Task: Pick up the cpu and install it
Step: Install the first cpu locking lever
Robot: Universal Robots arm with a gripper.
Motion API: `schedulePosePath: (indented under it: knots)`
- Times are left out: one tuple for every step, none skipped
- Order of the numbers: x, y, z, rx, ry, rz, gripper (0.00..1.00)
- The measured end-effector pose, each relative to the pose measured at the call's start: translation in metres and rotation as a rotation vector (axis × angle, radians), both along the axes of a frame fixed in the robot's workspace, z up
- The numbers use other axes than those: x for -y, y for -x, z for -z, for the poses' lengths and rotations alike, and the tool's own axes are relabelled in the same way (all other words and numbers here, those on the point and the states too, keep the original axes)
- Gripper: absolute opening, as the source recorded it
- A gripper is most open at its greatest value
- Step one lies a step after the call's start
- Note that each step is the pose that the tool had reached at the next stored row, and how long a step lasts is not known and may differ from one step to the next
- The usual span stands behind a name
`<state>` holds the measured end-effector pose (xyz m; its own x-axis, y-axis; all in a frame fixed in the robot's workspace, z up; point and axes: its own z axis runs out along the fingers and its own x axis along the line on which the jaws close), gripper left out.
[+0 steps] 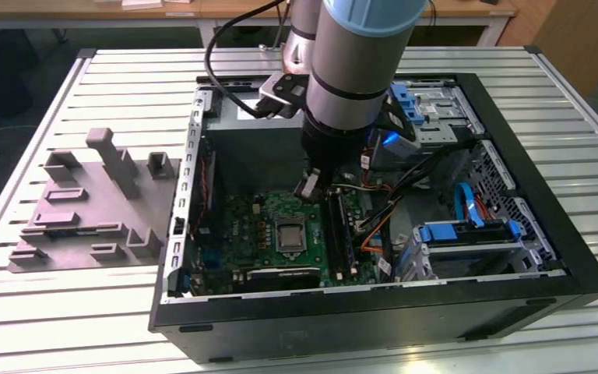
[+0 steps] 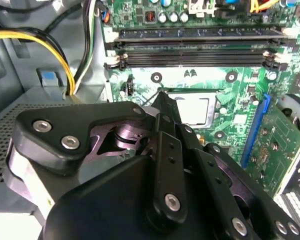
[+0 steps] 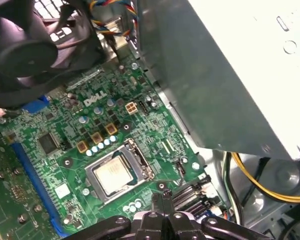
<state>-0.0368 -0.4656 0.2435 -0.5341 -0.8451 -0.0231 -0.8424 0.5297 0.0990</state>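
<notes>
The cpu [image 3: 115, 173] lies flat inside the metal-framed socket of the green motherboard [image 3: 65, 125], its pale silvery top showing; in the second wrist view the cpu [image 2: 194, 109] shows just past my fingertips. In the exterior view the cpu [image 1: 290, 234] sits in the middle of the board. My gripper [image 1: 311, 187] hangs above the board inside the case, a little behind the socket toward the power supply. In both wrist views my gripper [image 3: 163, 196] [image 2: 162, 98] has its two dark fingers pressed together, with nothing between them.
The open black computer case [image 1: 548, 234] surrounds the gripper. A grey power supply box [image 3: 225, 75] stands close beside the gripper, with yellow cables [image 3: 255, 182] below it. Memory slots [image 2: 195, 47], a black fan [image 3: 25, 55] and blue drive bays [image 1: 466, 234] crowd the board. A grey plastic tray [image 1: 81, 210] rests outside.
</notes>
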Motion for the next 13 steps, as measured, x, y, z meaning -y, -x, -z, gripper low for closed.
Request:
schedulePosePath:
  knots:
    - [-0.0004, -0.001, 0.0, 0.0, 0.0, 0.0, 0.11]
    - [-0.0008, -0.003, 0.0, 0.0, 0.0, 0.0, 0.11]
    - [-0.0015, -0.004, 0.0, -0.0001, 0.0, 0.0, 0.11]
    - [-0.0023, -0.006, 0.0, -0.0001, 0.0, 0.0, 0.11]
    - [-0.0035, -0.007, 0.0, -0.0001, -0.0001, 0.0, 0.11]
    - [-0.0049, -0.008, 0.0, -0.0001, -0.0001, 0.0, 0.11]
    - [-0.0067, -0.009, 0.0, -0.0001, 0.0, 0.0, 0.11]
    - [-0.0087, -0.009, 0.0, -0.0001, 0.0001, 0.0, 0.11]
    - [-0.0106, -0.01, 0.0, -0.0001, 0.0001, 0.0, 0.11]
    - [-0.0126, -0.01, 0.0001, 0.0, 0.0, 0.0, 0.11]
    - [-0.0145, -0.011, 0.0001, -0.0001, 0.0001, 0.0, 0.11]
    - [-0.0162, -0.011, 0.0002, -0.0001, 0.0, 0.0, 0.11]
    - [-0.0177, -0.011, 0.0003, -0.0001, 0.0, 0.0, 0.11]
